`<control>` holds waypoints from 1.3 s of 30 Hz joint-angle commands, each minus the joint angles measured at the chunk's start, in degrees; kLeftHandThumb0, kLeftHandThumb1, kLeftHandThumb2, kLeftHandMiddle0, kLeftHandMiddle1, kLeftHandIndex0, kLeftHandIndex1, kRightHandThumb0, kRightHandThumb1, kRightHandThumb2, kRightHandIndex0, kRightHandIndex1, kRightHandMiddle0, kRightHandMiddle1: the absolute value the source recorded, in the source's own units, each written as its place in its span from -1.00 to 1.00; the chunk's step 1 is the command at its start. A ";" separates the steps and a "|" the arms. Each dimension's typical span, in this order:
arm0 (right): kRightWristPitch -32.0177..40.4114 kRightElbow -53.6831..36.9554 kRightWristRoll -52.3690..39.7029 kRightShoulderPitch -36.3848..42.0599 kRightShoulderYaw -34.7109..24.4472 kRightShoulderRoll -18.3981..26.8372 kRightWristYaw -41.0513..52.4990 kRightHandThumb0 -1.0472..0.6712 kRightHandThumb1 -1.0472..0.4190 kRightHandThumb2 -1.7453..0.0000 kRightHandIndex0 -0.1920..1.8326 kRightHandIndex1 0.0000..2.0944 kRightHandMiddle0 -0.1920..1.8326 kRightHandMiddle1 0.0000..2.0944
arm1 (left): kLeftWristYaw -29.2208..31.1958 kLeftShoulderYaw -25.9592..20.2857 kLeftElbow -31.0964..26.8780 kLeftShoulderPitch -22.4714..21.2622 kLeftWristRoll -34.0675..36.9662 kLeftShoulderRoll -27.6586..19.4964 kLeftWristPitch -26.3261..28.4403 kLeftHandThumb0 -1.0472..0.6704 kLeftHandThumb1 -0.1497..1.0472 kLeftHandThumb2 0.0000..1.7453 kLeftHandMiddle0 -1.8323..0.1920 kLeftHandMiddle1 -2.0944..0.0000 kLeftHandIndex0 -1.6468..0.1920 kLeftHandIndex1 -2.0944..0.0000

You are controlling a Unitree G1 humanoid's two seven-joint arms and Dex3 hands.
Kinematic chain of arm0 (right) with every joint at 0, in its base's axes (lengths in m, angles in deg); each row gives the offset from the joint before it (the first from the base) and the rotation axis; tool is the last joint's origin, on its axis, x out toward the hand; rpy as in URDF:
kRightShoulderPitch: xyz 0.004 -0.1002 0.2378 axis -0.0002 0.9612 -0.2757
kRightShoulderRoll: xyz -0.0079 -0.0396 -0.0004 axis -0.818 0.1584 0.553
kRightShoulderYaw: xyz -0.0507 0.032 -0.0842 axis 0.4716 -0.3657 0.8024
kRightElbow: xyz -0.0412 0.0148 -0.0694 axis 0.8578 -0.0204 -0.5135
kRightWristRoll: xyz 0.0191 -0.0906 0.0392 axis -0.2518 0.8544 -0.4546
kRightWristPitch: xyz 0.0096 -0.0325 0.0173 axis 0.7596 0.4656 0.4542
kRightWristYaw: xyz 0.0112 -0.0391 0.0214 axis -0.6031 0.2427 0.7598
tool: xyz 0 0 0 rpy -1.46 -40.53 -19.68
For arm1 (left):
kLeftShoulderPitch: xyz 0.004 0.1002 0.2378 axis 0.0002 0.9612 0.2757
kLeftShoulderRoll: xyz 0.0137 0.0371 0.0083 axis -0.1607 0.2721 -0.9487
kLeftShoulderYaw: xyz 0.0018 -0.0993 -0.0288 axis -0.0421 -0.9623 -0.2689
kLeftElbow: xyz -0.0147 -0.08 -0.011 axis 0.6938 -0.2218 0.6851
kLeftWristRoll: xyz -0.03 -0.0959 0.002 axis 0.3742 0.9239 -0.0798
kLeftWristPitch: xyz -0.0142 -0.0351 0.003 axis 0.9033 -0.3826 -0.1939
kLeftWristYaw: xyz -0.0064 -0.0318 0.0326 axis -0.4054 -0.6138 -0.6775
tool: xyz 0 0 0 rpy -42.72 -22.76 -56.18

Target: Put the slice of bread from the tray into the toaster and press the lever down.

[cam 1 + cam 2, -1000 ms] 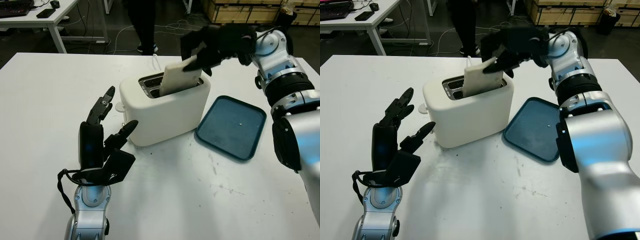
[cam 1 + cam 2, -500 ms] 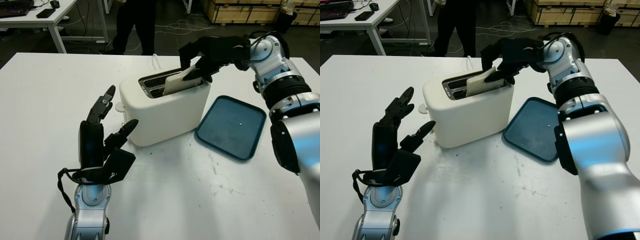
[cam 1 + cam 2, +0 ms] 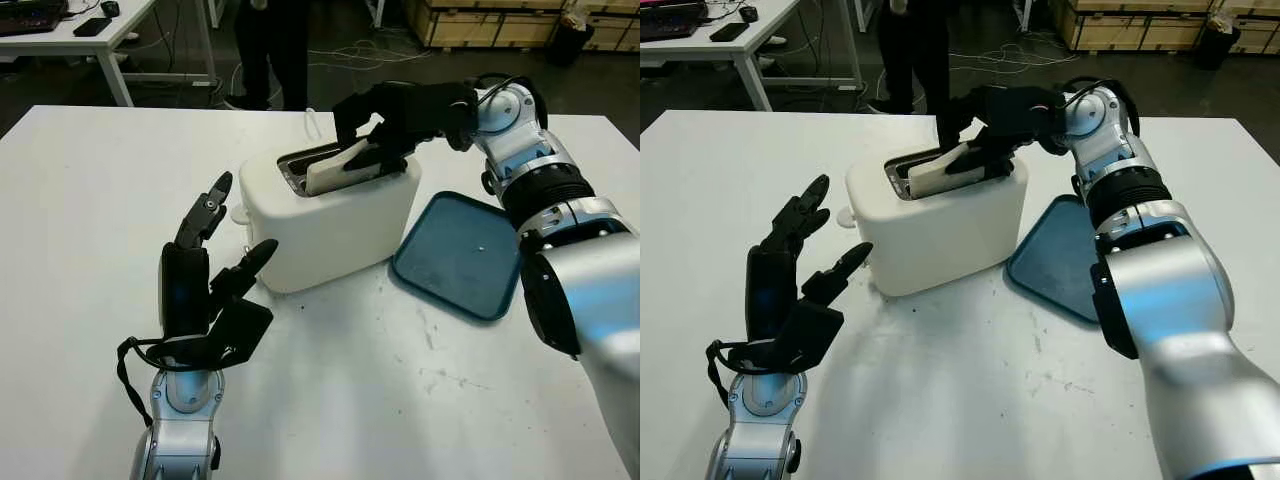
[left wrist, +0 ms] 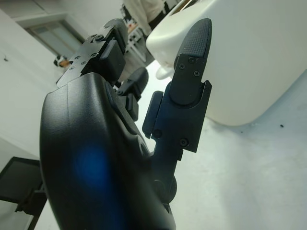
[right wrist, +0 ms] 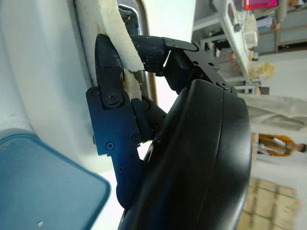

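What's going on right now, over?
Right robot hand grips bread slice, part-way into toaster slot. Left robot hand open, beside toaster. Lever unpressed. Nothing blocking.

Toaster (image 3: 330, 215) near the table's (image 3: 90, 200) middle, tray (image 3: 462, 255) just beside it on the right. Bread (image 3: 340, 170) tilted in a slot, partly sunk. Right hand (image 3: 395, 115) above the toaster, gripping the bread. Left hand (image 3: 205, 290) toward the front edge, left of the toaster, open.

Bright even overhead light, soft shadows; wrist views blurred close-up.
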 commanded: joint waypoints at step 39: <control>-8.46 -21.81 3.18 8.88 2.04 17.38 -4.88 -0.70 -0.53 0.99 -0.79 -0.73 -0.61 -0.99 | 3.88 -3.81 -4.64 1.14 -0.04 -2.53 1.56 -0.35 0.78 -0.98 0.55 0.45 0.31 0.99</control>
